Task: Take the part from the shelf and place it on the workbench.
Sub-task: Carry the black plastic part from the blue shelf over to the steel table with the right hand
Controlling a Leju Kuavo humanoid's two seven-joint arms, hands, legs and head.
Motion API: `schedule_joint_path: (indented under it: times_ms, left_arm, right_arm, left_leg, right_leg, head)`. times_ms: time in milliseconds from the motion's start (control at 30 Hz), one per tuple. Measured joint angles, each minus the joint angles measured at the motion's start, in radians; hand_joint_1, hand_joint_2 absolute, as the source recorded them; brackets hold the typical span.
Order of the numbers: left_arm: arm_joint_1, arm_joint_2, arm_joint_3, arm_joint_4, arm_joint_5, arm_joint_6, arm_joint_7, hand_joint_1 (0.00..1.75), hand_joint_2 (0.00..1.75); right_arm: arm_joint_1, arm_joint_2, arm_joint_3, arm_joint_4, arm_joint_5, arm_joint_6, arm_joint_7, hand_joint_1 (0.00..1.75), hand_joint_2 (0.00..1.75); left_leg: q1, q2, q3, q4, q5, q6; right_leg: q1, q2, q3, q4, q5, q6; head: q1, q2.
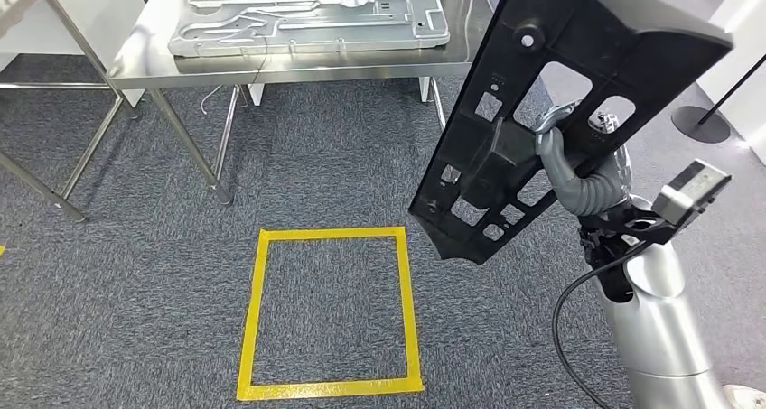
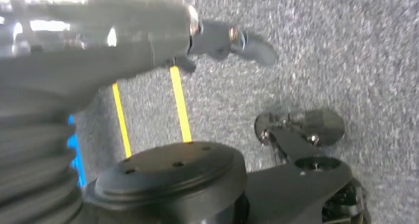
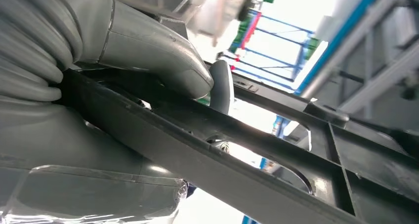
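The part (image 1: 542, 93) is a long black plastic panel with cut-outs, held tilted in the air at the right of the head view, above the carpet. My right hand (image 1: 565, 152) grips it through an opening near its middle. In the right wrist view the thumb (image 3: 148, 51) presses on a rib of the part (image 3: 257, 159). The steel workbench (image 1: 144, 48) stands ahead at the top, with a silver metal plate (image 1: 307, 19) lying on it. My left hand (image 2: 232, 41) hangs over the carpet, blurred, fingers stretched out and holding nothing.
A yellow tape square (image 1: 262, 310) marks the grey carpet in front of the workbench; its lines (image 2: 180, 103) show under my left hand. Metal frame legs (image 1: 90, 147) stand at the left. A black round stand base (image 1: 700, 123) sits at the far right.
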Motion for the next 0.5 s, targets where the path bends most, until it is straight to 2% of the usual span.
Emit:
schedule_joint_path:
  times_ms: [67,100,133,200,233,267,300,333,367,400,433,500]
  left_arm:
    - [-0.002,0.0,0.0,0.0,0.002,-0.003,-0.002,0.0,1.75]
    - [-0.002,0.0,0.0,0.0,0.003,-0.003,-0.003,0.0,1.75]
    - [-0.002,0.0,0.0,0.0,0.005,-0.004,-0.004,0.0,1.75]
    - [-0.003,0.0,0.001,0.0,0.01,-0.005,-0.01,0.0,1.75]
    - [-0.005,0.0,0.001,0.0,0.011,-0.006,-0.012,0.0,1.75]
    - [-0.007,0.0,0.001,0.0,0.011,-0.007,-0.014,0.0,1.75]
    - [-0.008,0.0,0.002,0.0,0.011,-0.007,-0.014,0.0,1.75]
    - [-0.006,0.0,0.002,0.0,0.01,-0.007,-0.014,0.0,1.75]
    - [-0.003,0.0,0.002,0.0,0.01,-0.007,-0.013,0.0,1.75]
    - [-0.001,0.001,0.002,0.0,0.01,-0.007,-0.013,0.0,1.75]
    - [-0.001,0.001,0.002,0.0,0.01,-0.006,-0.012,0.0,1.75]
    - [0.001,0.001,0.001,0.0,0.011,-0.005,-0.01,0.0,1.75]
  right_arm:
    - [-0.016,-0.021,0.0,0.016,0.012,0.0,0.006,1.75,1.75]
    - [-0.024,-0.029,0.0,0.024,0.016,0.0,0.008,1.75,1.75]
    - [-0.032,-0.036,0.001,0.033,0.021,-0.001,0.009,1.75,1.75]
    - [-0.043,-0.047,0.003,0.053,0.032,-0.003,0.011,1.75,1.75]
    - [-0.044,-0.052,0.004,0.063,0.038,-0.005,0.014,1.75,1.75]
    - [-0.045,-0.058,0.005,0.072,0.044,-0.007,0.016,1.75,1.75]
    - [-0.046,-0.064,0.006,0.079,0.049,-0.01,0.018,1.75,1.75]
    - [-0.047,-0.07,0.006,0.085,0.054,-0.013,0.019,1.75,1.75]
    - [-0.051,-0.075,0.006,0.09,0.058,-0.016,0.019,1.75,1.75]
    - [-0.055,-0.08,0.006,0.096,0.063,-0.018,0.02,1.75,1.75]
    - [-0.058,-0.084,0.006,0.101,0.067,-0.019,0.02,1.75,1.75]
    - [-0.063,-0.093,0.007,0.113,0.077,-0.019,0.021,1.75,1.75]
  left_leg:
    - [0.003,0.001,-0.002,0.025,-0.013,-0.011]
    - [0.005,-0.001,-0.022,0.066,-0.025,-0.015]
    - [0.006,-0.003,-0.059,0.13,-0.041,-0.017]
    - [0.007,-0.004,-0.159,0.272,-0.065,-0.021]
    - [0.006,-0.005,-0.197,0.311,-0.055,-0.021]
    - [0.006,-0.005,-0.216,0.309,-0.022,-0.019]
    - [0.005,-0.005,-0.213,0.264,0.03,-0.015]
    - [0.003,-0.007,-0.197,0.2,0.085,-0.008]
    - [-0.001,-0.01,-0.179,0.146,0.123,-0.001]
    - [-0.006,-0.013,-0.16,0.099,0.14,0.007]
    - [-0.011,-0.015,-0.144,0.069,0.131,0.015]
    - [-0.014,-0.015,-0.114,0.026,0.098,0.028]
  right_leg:
    - [-0.002,0.004,0.016,-0.005,-0.009,-0.015]
    - [-0.004,0.005,0.027,-0.007,-0.015,-0.022]
    - [-0.004,0.006,0.038,-0.008,-0.023,-0.027]
    - [0.0,0.009,0.062,-0.008,-0.044,-0.033]
    - [0.001,0.011,0.078,-0.008,-0.057,-0.033]
    - [0.002,0.013,0.096,-0.008,-0.071,-0.033]
    - [0.003,0.015,0.117,-0.009,-0.086,-0.032]
    - [0.003,0.017,0.137,-0.01,-0.102,-0.03]
    - [0.004,0.02,0.154,-0.013,-0.116,-0.026]
    - [0.003,0.024,0.166,-0.02,-0.126,-0.021]
    - [0.002,0.027,0.176,-0.032,-0.13,-0.014]
    - [0.0,0.029,0.185,-0.044,-0.116,0.002]
  head:
    - [0.0,0.0]
    - [0.0,0.0]
    - [0.0,0.0]
    - [0.0,0.0]
    - [0.0,0.0]
    - [0.0,0.0]
    - [0.0,0.0]
    - [0.0,0.0]
    - [0.0,0.0]
    - [0.0,0.0]
    - [0.0,0.0]
    - [-0.001,0.0]
